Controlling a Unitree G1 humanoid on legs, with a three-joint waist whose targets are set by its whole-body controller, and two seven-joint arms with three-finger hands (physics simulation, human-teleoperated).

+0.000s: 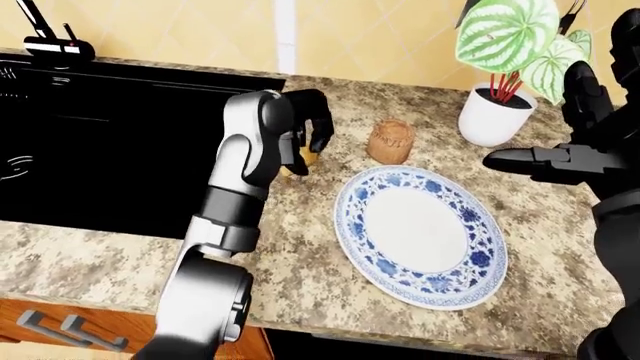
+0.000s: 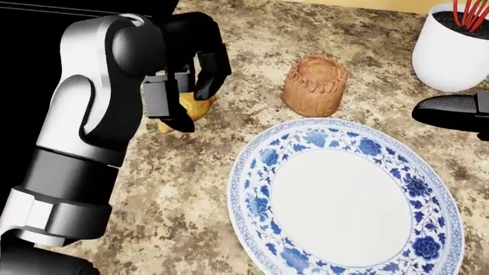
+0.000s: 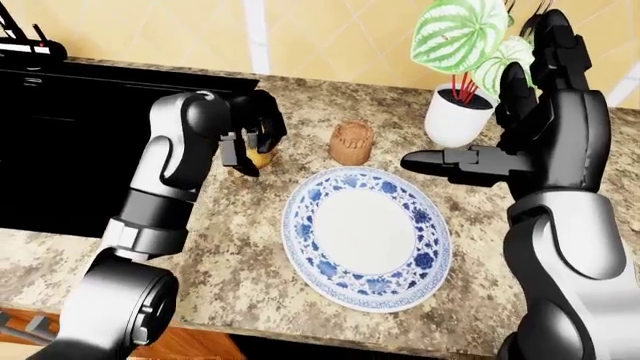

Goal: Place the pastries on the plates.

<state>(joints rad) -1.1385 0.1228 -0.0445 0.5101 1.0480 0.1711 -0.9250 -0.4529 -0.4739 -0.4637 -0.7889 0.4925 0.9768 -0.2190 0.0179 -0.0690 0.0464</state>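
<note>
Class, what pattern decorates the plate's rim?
A blue floral pattern on white rings the plate; its centre is plain white. The head view shows it best.

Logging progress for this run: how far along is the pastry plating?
Nothing is plated yet: the blue-patterned plate is bare. In hand: the left hand has its fingers around the croissant, which sits on the counter; a firm grasp isn't clear. Left: moving it onto the plate. The brown cupcake-like pastry stands untouched above the plate. The right hand hovers open.
</note>
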